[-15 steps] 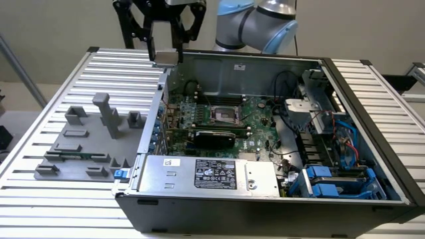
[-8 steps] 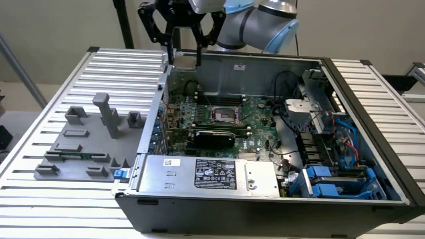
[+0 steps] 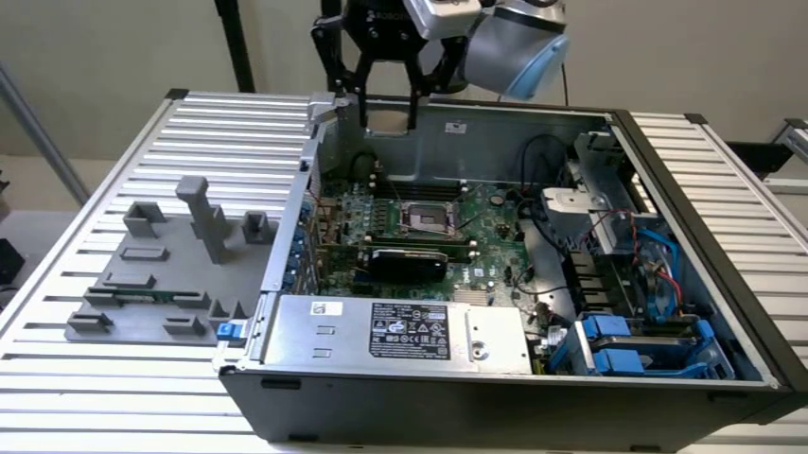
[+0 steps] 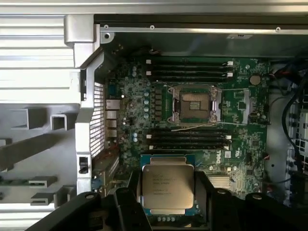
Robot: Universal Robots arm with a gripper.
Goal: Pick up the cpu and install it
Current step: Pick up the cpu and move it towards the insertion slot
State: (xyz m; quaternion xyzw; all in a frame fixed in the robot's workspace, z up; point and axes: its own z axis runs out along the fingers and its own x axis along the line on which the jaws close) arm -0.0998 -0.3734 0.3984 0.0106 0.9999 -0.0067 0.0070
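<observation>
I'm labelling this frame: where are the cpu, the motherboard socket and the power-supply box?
cpu (image 4: 167, 187), wrist view, middle of its metal top.
motherboard socket (image 4: 195, 106), wrist view, centre of its contact field.
power-supply box (image 3: 407, 331), exterior view, on its black label.

The cpu (image 4: 167, 186) has a smooth silver-grey metal top with a soft sheen. The motherboard (image 4: 127, 103) is glossy green board, and the case (image 3: 505, 402) is matt dark-grey sheet metal. The table (image 3: 127, 378) is ribbed pale metal – its fixture (image 3: 151, 284) looks like matt grey plastic, the drive caddies (image 3: 631, 355) blue plastic
</observation>
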